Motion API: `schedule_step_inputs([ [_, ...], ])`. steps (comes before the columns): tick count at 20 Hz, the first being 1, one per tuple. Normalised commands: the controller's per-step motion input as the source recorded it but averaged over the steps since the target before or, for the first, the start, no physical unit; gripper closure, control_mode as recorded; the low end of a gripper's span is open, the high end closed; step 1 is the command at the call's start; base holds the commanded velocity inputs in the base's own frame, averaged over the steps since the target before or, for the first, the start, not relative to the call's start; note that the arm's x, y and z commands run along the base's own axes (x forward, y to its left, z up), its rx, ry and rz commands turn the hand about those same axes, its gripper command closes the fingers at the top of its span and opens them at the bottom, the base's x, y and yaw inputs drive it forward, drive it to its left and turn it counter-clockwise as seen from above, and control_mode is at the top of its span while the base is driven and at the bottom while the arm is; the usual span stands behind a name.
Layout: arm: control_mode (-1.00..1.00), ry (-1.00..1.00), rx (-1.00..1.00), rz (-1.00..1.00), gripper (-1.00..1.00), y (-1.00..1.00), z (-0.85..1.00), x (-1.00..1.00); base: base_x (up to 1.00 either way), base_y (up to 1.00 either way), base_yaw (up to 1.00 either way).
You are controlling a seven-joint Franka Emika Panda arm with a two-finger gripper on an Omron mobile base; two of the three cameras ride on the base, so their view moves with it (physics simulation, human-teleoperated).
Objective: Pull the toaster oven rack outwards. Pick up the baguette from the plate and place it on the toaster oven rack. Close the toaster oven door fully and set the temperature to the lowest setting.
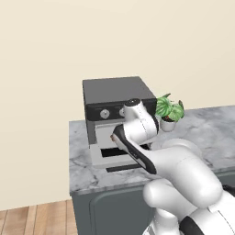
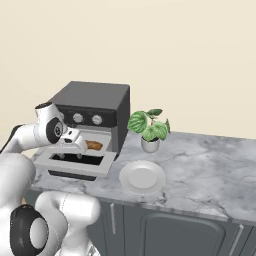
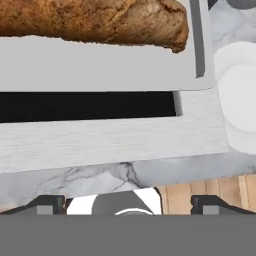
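The fingers (image 3: 47, 204) stand wide apart and empty above the dropped door (image 3: 110, 137), having nothing to hold since the baguette (image 3: 95, 20) lies on the pulled-out rack (image 3: 100, 65) and the plate (image 2: 142, 176) sits bare on the tabletop (image 2: 210, 160), so closing the oven (image 2: 92, 107) looks next.

Potted plant (image 2: 149, 128) on marble counter (image 2: 210, 165), wood floor (image 1: 36, 220)
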Motion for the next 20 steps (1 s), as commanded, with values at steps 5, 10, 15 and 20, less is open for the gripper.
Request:
schedule_step_inputs([
  [5, -1.0, 0.0, -0.06, 0.01, -1.0, 0.16, -0.19, 0.24, 0.0, 0.0, 0.0],
  [10, -1.0, 0.0, -0.04, 0.0, -1.0, 0.11, -0.08, 0.16, 0.0, 0.0, 0.0],
  [15, -1.0, 0.0, -0.01, 0.0, -1.0, 0.07, 0.0, 0.11, 0.0, 0.0, 0.0],
  [20, -1.0, 0.0, -0.01, -0.01, -1.0, 0.05, 0.0, 0.01, 0.0, 0.0, 0.0],
])
